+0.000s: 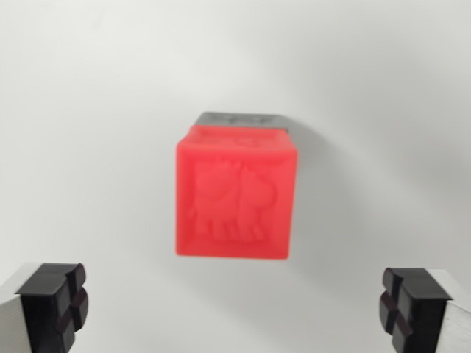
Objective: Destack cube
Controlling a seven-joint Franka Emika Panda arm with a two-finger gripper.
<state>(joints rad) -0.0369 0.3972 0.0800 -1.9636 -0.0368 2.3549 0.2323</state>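
I see one wrist view, looking down on a plain white surface (88, 88). A red cube (234, 197) sits near the middle of the frame, a bit above centre. Its facing side carries a raised relief figure, some kind of animal shape; blur keeps me from telling which. The picture is soft overall.

Behind the red cube's top edge a grey cube (243, 120) peeks out, only a thin strip of it visible. The two are touching, stacked one on the other, red nearer the camera. I can't read any detail on the grey one beyond a faint marking on its strip.

My gripper (234, 305) is spread wide. One black fingertip (55, 303) shows at the wrist view's lower left corner, the other (408, 303) at the lower right, each on a pale finger body. Both pads have grooved faces. The gap between them is wider than the red cube. Nothing is between the fingers, and neither touches the cube; the cube lies above the line joining the tips in the frame, clear of both.

A soft shadow falls on the surface to the wrist view's right of the stack.
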